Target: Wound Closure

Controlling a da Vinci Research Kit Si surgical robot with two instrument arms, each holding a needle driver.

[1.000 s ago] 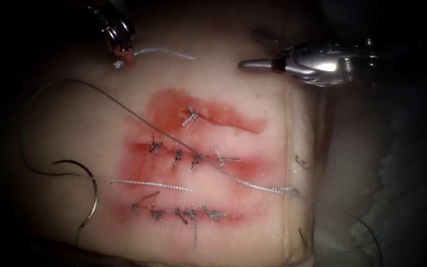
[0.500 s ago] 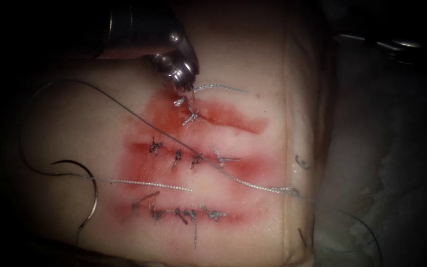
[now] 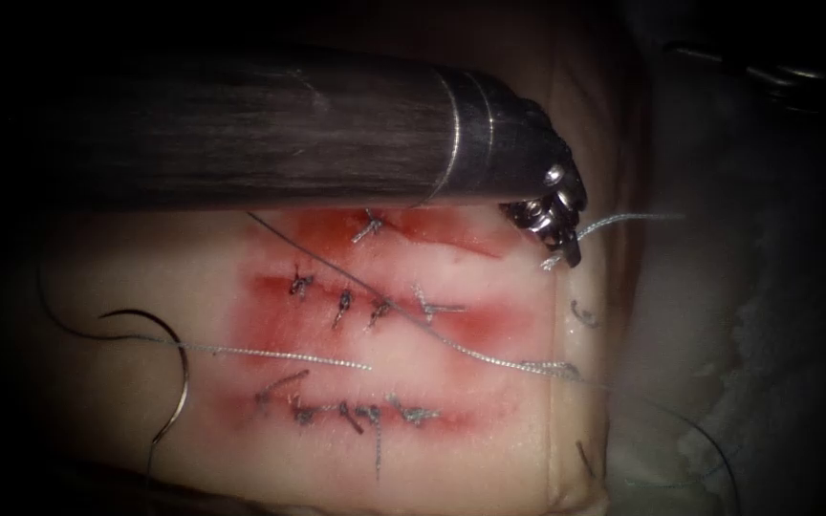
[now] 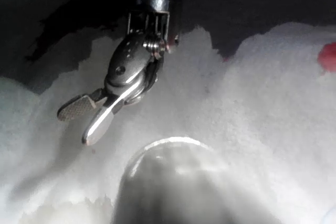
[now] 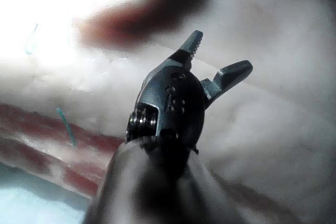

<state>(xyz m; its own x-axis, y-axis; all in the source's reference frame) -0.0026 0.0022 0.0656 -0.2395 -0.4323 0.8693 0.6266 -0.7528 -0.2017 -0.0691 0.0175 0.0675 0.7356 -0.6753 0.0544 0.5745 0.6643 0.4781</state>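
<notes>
The thin dark curved needle (image 3: 184, 373) lies loose on the pale pork tissue (image 3: 489, 440), left of the middle stitched cut (image 3: 375, 308) and nearer to us. No hand holds it. Its long grey thread (image 3: 289, 354) trails across that cut. Behind the cut, the left arm's small metal hand (image 3: 566, 250) sits to the right, pinched shut on a short white cut piece of thread (image 3: 614, 222). Farthest back, the right arm's hand (image 5: 220, 51) is wide open and holds nothing.
</notes>
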